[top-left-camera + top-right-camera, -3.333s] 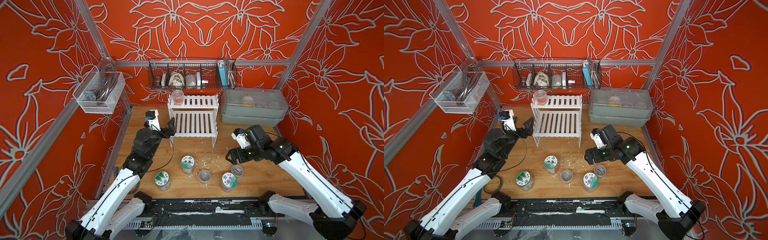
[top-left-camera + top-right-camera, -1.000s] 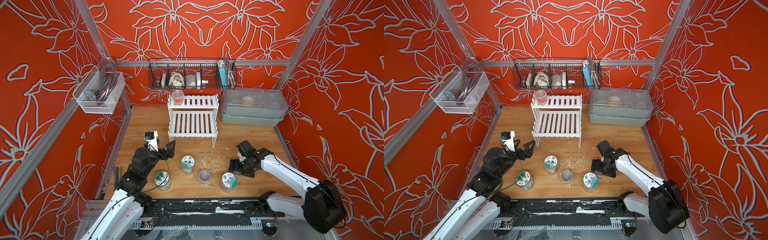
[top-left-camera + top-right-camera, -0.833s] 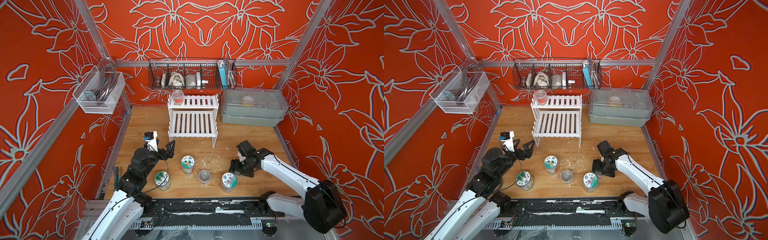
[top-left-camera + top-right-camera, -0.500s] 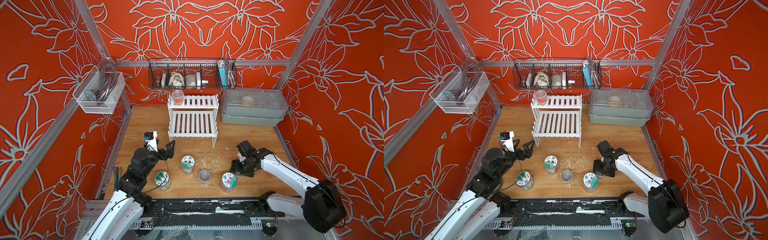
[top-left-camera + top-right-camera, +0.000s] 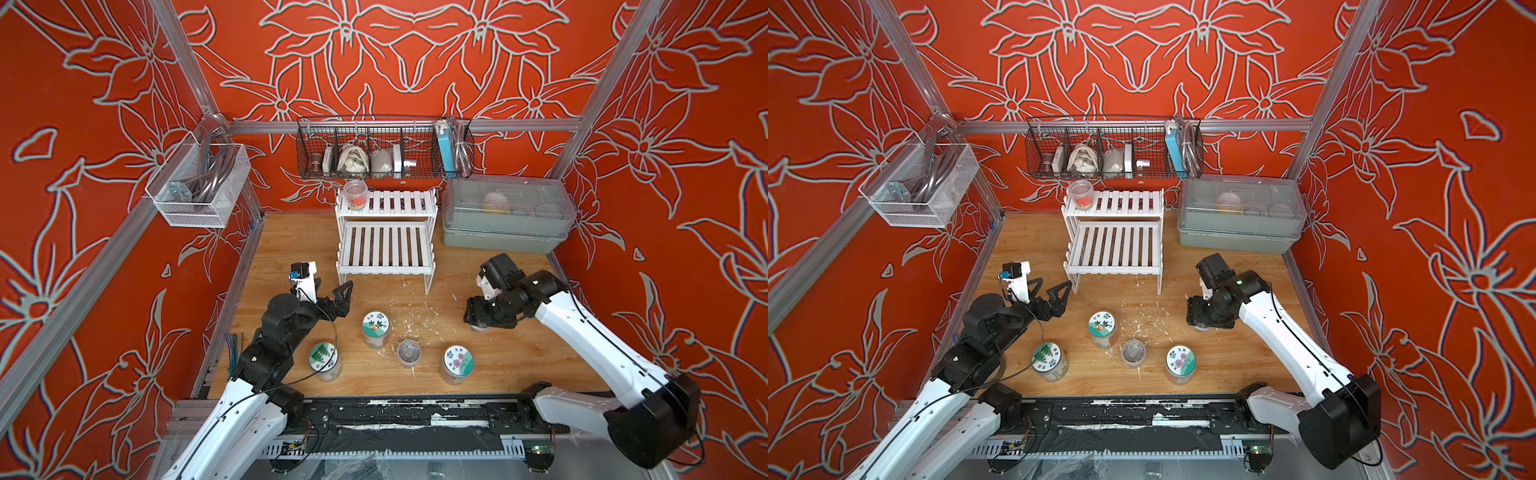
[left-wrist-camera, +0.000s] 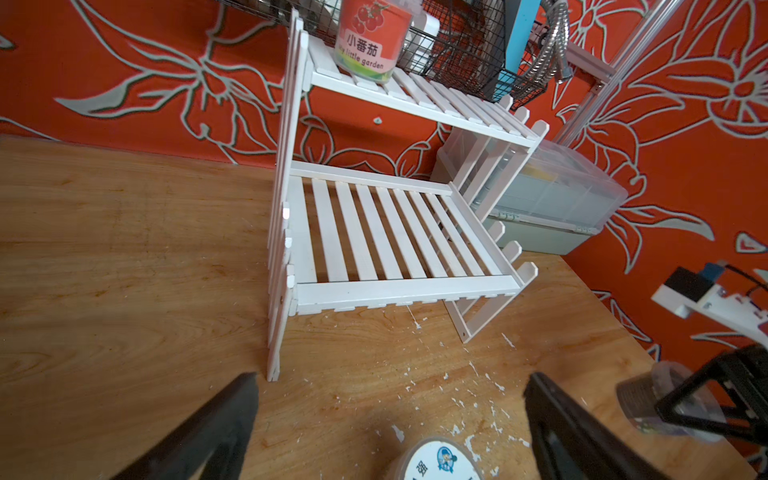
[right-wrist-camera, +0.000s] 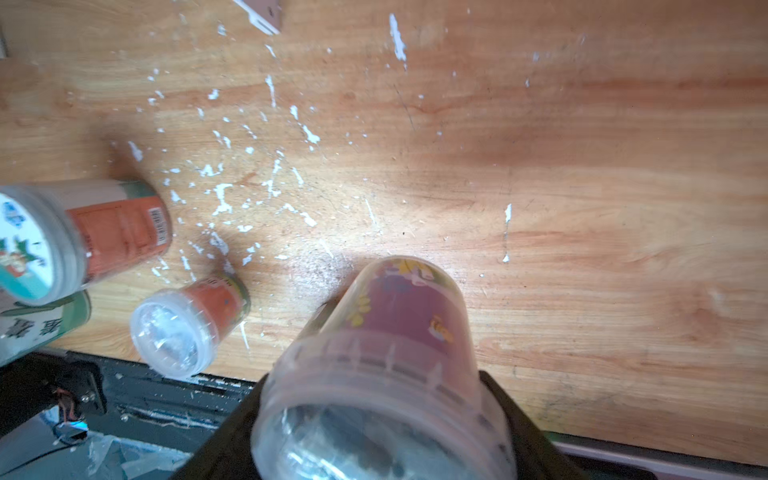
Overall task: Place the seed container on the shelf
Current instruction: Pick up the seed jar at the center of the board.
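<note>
Right gripper point(image 5: 483, 319) squeezes the clear seed container point(image 7: 386, 353) by its sides, up off the table point(image 5: 291, 241), I think to carry it to the shelf point(image 5: 384, 249), well apart. Left gripper point(image 5: 332, 289) hangs wide open, out of the way.

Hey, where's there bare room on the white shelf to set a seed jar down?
On the shelf, the lower tier is bare side to side; the upper tier is free everywhere right of the tomato jar at its left end. Crowded: the table front, where four jars cluster.
</note>
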